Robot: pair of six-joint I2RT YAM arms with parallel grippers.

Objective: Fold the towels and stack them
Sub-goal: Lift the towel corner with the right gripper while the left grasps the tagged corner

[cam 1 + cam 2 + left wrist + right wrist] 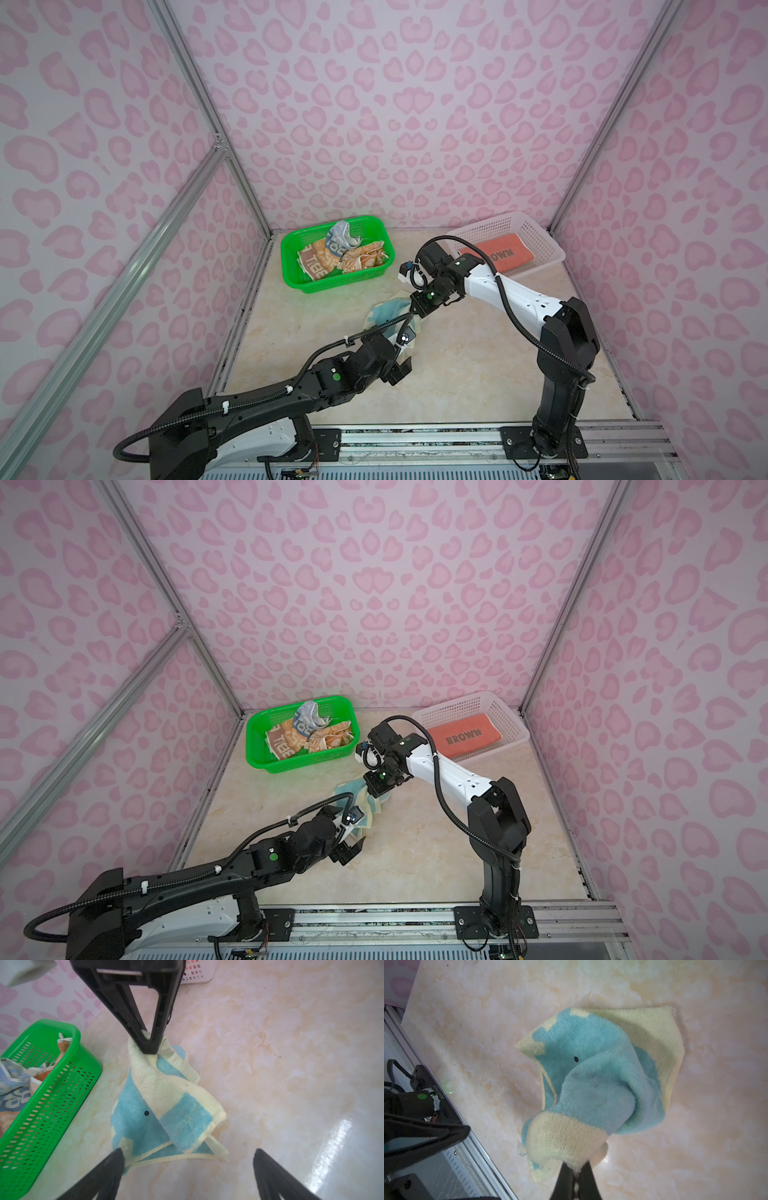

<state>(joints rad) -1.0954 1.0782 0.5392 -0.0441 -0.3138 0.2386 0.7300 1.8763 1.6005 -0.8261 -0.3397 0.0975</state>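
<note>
A pale yellow and blue towel point(387, 309) point(166, 1095) point(591, 1064) lies crumpled in the middle of the table. My right gripper point(415, 319) point(576, 1167) is shut on one yellow corner and holds it up, so the cloth hangs in a peak. My left gripper point(400, 372) point(188, 1152) is open just in front of the towel's near hem, with nothing between its fingers. More towels lie crumpled in the green basket point(291, 266): a striped one with letters point(316, 261) and an orange one point(362, 257). A folded coral towel point(498, 254) lies in the white basket point(544, 243).
The green basket stands at the back left, close to the lifted towel. At the back right, against the wall, is the white basket. Pink patterned walls close in three sides, and a metal rail point(415, 436) runs along the table's front edge.
</note>
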